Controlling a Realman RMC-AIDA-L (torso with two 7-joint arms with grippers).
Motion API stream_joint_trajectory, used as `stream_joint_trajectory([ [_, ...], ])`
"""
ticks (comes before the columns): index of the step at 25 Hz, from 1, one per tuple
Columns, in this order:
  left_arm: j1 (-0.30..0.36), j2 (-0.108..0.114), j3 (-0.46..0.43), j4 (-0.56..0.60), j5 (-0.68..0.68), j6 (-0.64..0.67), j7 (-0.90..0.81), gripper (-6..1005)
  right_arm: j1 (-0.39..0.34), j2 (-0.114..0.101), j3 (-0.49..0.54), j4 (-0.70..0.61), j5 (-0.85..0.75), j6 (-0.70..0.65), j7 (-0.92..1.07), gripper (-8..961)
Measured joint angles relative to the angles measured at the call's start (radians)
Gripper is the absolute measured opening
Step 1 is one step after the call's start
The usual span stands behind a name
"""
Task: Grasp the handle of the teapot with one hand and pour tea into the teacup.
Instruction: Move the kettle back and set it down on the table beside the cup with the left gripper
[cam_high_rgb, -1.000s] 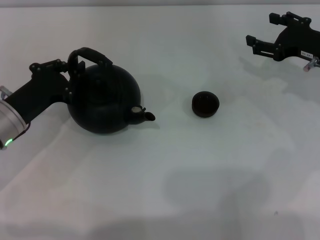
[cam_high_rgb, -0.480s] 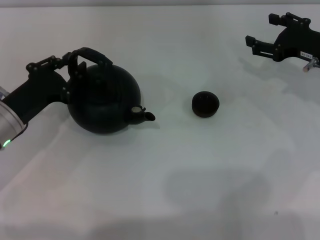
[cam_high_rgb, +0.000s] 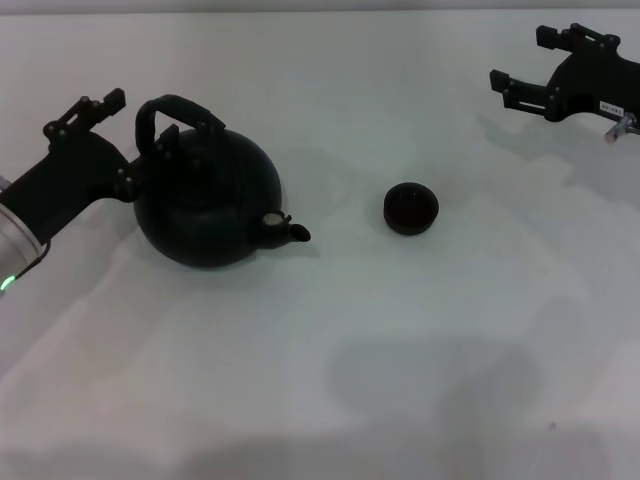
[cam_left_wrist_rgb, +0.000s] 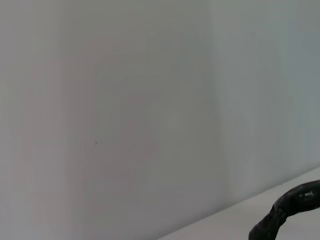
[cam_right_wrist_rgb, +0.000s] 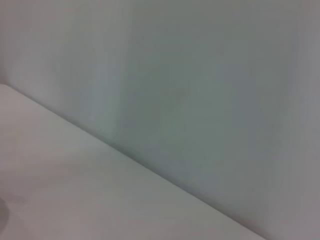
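Observation:
The black teapot (cam_high_rgb: 212, 205) stands on the white table at the left, its spout (cam_high_rgb: 292, 233) pointing right toward the teacup (cam_high_rgb: 411, 208). The arched handle (cam_high_rgb: 177, 108) rises over the lid; a piece of it shows in the left wrist view (cam_left_wrist_rgb: 292, 205). My left gripper (cam_high_rgb: 121, 141), on the arm with the green light, is open just left of the handle. One finger is raised up and to the left and the other lies against the pot's left side. It holds nothing. My right gripper (cam_high_rgb: 521, 60) is parked open at the far right.
The white table (cam_high_rgb: 400, 360) stretches in front of the pot and cup. A gap of about a cup's width and a half lies between the spout tip and the teacup. The right wrist view shows only table and wall.
My left gripper's upper finger has swung up and left, away from the handle's left leg. The teapot, the teacup and the right arm have not moved.

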Motion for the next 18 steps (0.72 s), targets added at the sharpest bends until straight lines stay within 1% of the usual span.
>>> stream_joint_trajectory([
  [1, -0.001, 0.001, 0.0, 0.0, 0.0, 0.0, 0.0, 627, 0.001, 0.0, -0.002, 0.0, 0.0, 0.0, 0.0, 860],
  [7, 0.0, 0.002, 0.003, -0.002, 0.005, -0.005, -0.001, 754, 0.004, 0.0, -0.016, 0.0, 0.002, 0.0, 0.001, 860],
  [10, 0.008, 0.0, 0.006, -0.004, 0.005, -0.027, -0.001, 754, 0.004, 0.0, -0.016, -0.002, 0.002, 0.0, 0.002, 860],
  [18, 0.064, -0.002, 0.007, 0.006, 0.006, -0.17, 0.001, 754, 0.003, -0.002, -0.017, -0.006, 0.001, 0.0, 0.006, 860],
])
